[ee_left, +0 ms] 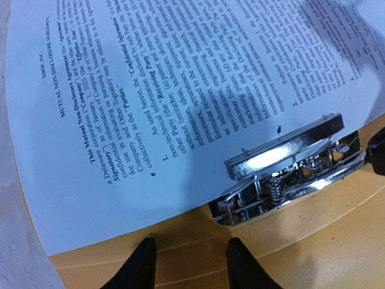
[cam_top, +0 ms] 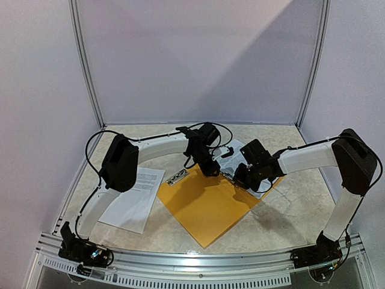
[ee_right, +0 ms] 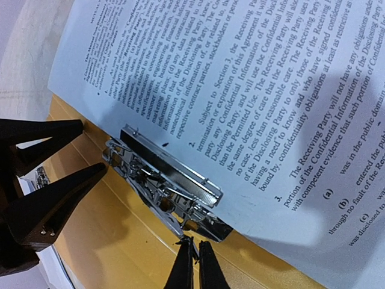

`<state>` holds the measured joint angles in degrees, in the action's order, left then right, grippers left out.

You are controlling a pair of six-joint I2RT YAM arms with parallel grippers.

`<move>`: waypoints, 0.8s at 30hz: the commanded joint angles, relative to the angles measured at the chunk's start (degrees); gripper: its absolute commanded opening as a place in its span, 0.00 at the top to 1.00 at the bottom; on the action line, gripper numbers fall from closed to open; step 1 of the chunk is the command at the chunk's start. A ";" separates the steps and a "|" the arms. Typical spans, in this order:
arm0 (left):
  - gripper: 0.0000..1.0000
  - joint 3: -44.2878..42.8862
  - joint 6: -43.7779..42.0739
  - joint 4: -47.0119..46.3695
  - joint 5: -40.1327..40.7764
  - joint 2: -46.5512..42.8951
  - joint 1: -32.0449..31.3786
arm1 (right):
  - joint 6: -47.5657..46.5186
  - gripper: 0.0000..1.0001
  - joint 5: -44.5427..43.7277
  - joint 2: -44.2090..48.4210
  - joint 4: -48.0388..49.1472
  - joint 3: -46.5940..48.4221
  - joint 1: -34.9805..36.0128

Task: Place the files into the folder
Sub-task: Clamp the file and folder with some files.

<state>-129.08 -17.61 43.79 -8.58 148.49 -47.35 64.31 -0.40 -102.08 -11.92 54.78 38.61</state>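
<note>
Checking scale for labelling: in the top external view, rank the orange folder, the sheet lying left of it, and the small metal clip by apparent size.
1. orange folder
2. sheet, somewhat smaller, partly hidden by the left arm
3. metal clip, by far the smallest

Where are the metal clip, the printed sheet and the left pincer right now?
metal clip [ee_right: 171, 186]: right wrist view, on its chrome lever bar.
printed sheet [ee_left: 150, 102]: left wrist view, on the text block near the sheet's middle.
left pincer [ee_left: 187, 265]: left wrist view, midway between its two dark fingertips, over the orange folder [ee_left: 313, 241].
</note>
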 commanded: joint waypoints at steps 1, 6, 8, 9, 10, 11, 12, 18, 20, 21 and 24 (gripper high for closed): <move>0.58 1.37 -1.05 6.43 0.19 3.99 -0.72 | -1.05 0.98 -8.09 -5.00 -15.91 -1.58 -1.61; 0.58 1.42 -1.11 6.48 0.25 3.96 -0.73 | -0.98 0.98 -8.02 -5.38 -15.10 -2.29 -1.64; 0.58 1.37 -1.16 6.41 0.24 3.92 -0.72 | -0.74 0.98 -7.58 -6.17 -14.07 -3.05 -1.77; 0.58 1.37 -1.15 6.43 0.24 3.94 -0.72 | -0.62 0.98 -7.33 -6.79 -13.53 -3.41 -1.84; 0.58 1.37 -1.13 6.47 0.23 3.92 -0.77 | -0.47 0.98 -7.11 -7.16 -13.10 -3.76 -1.87; 0.58 1.37 -1.14 6.42 0.27 3.93 -0.73 | -0.50 0.98 -6.93 -7.53 -12.75 -4.07 -2.12; 0.58 1.37 -1.19 6.43 0.29 3.92 -0.72 | -0.50 0.99 -6.83 -7.85 -12.44 -4.33 -2.28; 0.58 1.29 -1.12 6.57 0.23 3.94 -0.72 | -0.46 0.99 -5.90 -9.32 -11.02 -6.31 -2.92; 0.58 1.28 -1.14 6.51 0.27 3.95 -0.72 | -0.35 0.99 -5.83 -9.65 -10.80 -6.88 -3.00; 0.58 1.33 -1.10 6.55 0.28 3.92 -0.72 | -0.26 0.99 -5.90 -9.71 -10.80 -7.16 -2.97; 0.58 1.20 -1.10 6.62 0.29 4.06 -0.72 | -0.29 0.98 -5.70 -9.92 -10.56 -7.57 -3.02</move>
<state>-129.08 -17.82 43.79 -8.54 148.49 -47.35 63.16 -0.03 -104.07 -8.80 52.82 37.71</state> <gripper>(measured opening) 0.422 0.022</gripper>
